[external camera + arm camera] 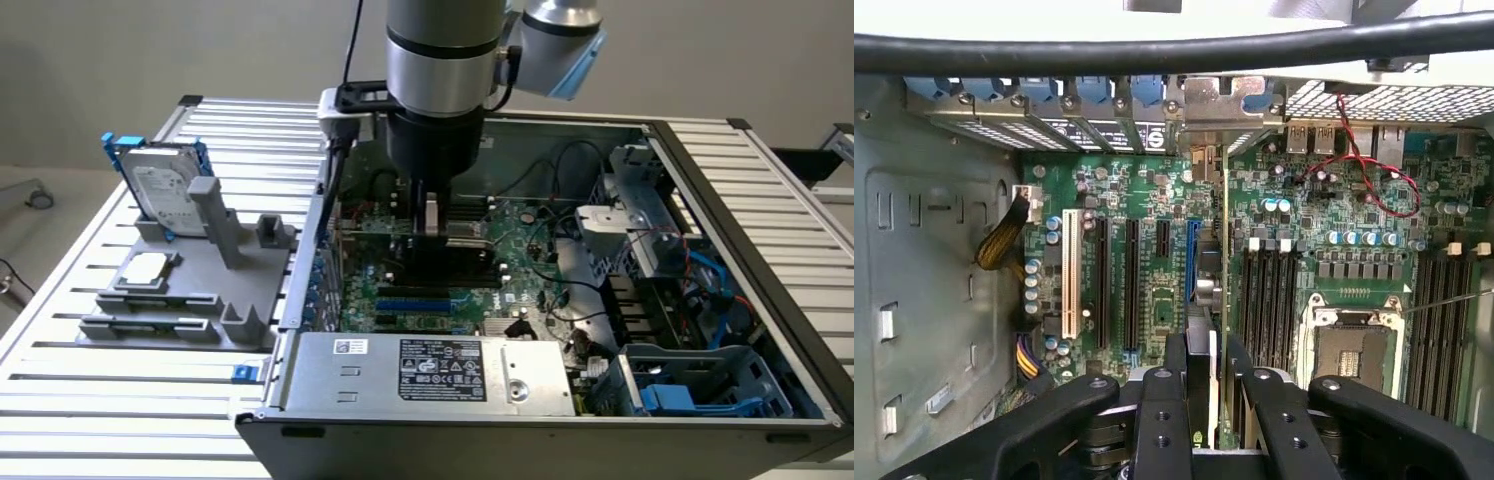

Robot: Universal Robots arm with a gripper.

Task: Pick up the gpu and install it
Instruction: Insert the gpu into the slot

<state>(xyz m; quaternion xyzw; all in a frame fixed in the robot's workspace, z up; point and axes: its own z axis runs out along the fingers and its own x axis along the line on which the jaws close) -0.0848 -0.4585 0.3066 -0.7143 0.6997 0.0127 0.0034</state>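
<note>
Black two-finger gripper (435, 228) clamped narrowly on thin green-and-black gpu (1225, 250) – card held edge-on, inside open dark computer case (534, 445), above green motherboard (1154, 200).

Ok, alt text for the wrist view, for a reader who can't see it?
The jaws clamp the gpu edge-on above the green motherboard inside an open computer case, next to a blue expansion slot. A processor socket sits to one side.
</note>
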